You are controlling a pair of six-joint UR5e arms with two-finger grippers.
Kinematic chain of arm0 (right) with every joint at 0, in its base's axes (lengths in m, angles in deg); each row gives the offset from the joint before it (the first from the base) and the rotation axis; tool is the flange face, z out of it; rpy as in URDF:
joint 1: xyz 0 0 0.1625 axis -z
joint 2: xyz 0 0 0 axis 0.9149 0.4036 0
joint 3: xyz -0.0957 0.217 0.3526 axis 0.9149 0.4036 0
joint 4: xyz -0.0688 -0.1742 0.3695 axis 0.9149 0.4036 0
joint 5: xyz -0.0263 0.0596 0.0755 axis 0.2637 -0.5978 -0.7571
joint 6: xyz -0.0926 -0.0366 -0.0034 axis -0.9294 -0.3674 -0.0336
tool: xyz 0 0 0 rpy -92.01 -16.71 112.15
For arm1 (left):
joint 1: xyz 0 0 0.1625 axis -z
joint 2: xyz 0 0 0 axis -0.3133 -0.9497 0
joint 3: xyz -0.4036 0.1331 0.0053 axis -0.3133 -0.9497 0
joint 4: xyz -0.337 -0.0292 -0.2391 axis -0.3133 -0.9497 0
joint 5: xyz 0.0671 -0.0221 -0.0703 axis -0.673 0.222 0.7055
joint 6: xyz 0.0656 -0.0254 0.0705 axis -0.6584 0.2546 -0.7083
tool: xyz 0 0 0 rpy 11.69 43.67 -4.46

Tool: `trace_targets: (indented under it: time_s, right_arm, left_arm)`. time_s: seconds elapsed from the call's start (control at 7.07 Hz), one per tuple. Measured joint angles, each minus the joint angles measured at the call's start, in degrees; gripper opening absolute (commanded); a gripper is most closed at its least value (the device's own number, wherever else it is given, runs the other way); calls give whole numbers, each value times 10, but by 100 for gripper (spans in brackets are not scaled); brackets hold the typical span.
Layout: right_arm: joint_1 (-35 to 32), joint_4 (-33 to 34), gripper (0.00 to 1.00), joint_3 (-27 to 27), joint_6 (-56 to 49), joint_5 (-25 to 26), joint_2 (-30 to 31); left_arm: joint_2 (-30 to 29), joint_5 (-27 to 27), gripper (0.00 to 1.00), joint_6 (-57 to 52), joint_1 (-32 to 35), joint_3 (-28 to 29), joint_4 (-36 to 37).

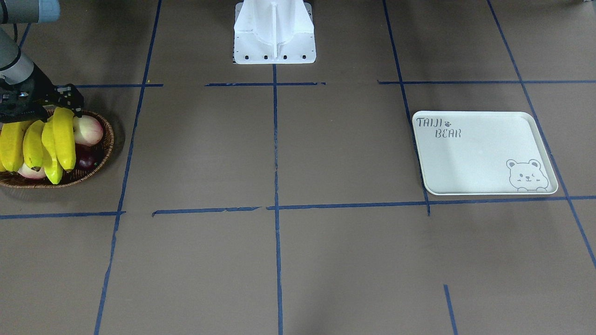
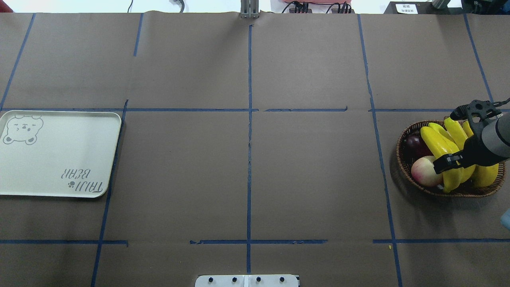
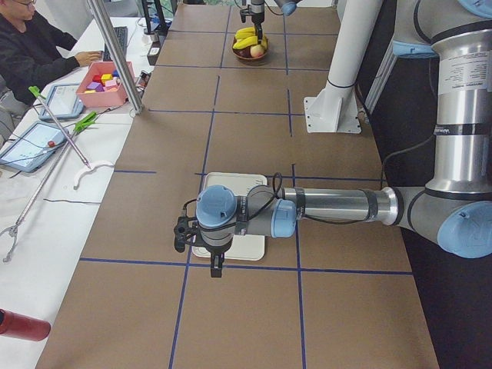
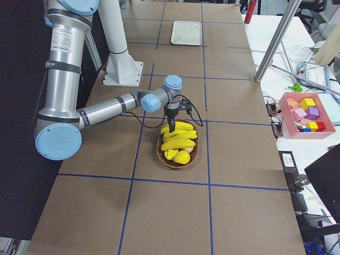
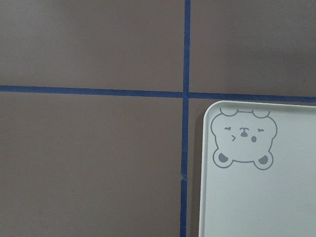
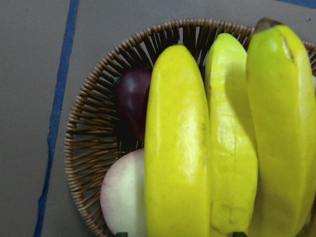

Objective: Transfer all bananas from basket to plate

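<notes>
Several yellow bananas (image 2: 442,145) lie side by side in the brown wicker basket (image 2: 402,159) at the table's right end. My right gripper (image 2: 458,159) hovers just over them, open. In the right wrist view the bananas (image 6: 177,148) fill the right half of the frame, and two dark fingertips (image 6: 239,234) peek in at the bottom edge on either side of the leftmost one. The white bear plate (image 2: 59,159) sits bare at the left end. My left gripper (image 3: 217,265) hangs above the plate's bear corner (image 5: 242,143). It shows only in the exterior left view, and it is open.
A pale pink round fruit (image 2: 422,171) and a dark purple fruit (image 2: 414,145) share the basket. The white robot base (image 1: 274,32) stands mid-table. Blue tape lines cross the brown surface. A person (image 3: 31,46) and a pink box of blocks (image 3: 104,77) are at the side bench.
</notes>
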Motion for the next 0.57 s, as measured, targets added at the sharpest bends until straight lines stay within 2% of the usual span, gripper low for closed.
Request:
trace_targets:
  time_s: [0.28, 0.42, 0.57]
  right_arm:
    - [-2, -1, 10, -4, -1, 0, 1]
    - [-3, -2, 2, -8, -1, 1, 5]
    - [-4, -2, 1, -16, -1, 2, 8]
  left_arm:
    - [-1, 0, 99, 1, 0, 0, 0]
    - [-1, 0, 99, 1, 0, 0, 0]
    - [0, 0, 99, 2, 0, 0, 0]
